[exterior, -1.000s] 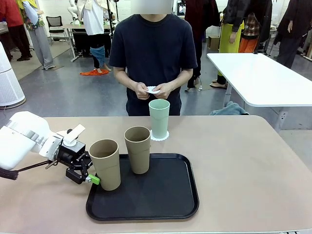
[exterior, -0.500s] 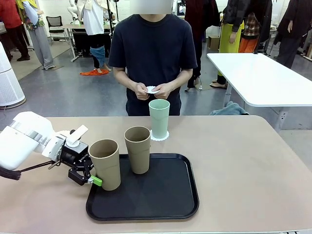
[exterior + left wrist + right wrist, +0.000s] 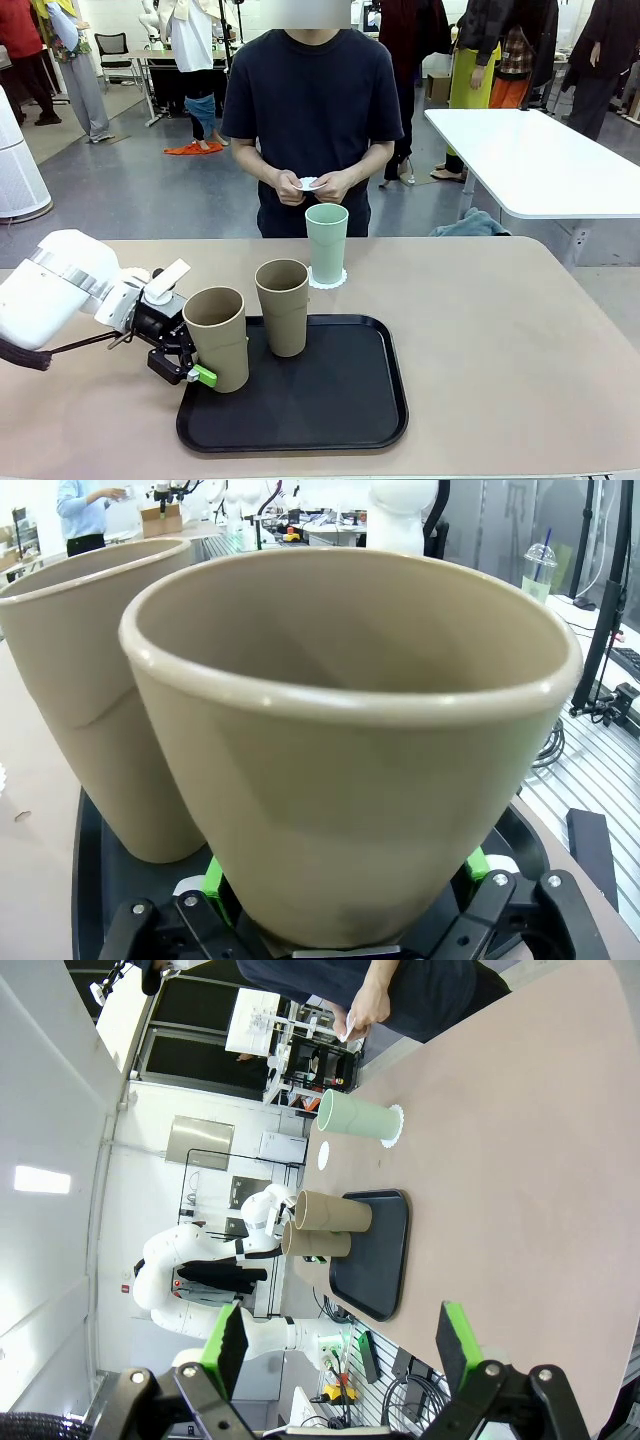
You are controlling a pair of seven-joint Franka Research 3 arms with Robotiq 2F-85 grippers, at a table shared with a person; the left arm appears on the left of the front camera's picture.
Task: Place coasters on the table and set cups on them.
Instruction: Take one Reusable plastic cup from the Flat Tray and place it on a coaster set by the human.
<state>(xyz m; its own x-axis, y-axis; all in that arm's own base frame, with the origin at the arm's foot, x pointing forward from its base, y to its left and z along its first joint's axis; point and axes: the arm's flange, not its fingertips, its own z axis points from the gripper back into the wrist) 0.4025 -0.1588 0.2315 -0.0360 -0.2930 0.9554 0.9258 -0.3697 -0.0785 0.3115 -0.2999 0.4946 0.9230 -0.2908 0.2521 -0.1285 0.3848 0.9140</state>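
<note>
Cups, three: tan cup [image 3: 217,338] being clamped by left claw [image 3: 200,372], far finger hidden; second tan cup [image 3: 283,305]; mint cup [image 3: 326,243] on coaster [image 3: 326,281]; right claw [image 3: 342,1340] wide.

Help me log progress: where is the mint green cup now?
Front view: the mint green cup stands on a white coaster at the far middle of the table, just beyond the black tray, in front of the person.

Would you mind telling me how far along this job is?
Done: the mint cup stands on a coaster on the table. In hand: the left claw is closing on the near tan cup on the tray; the person's hands hold a second coaster. Left: that cup and the far tan cup need coasters.
</note>
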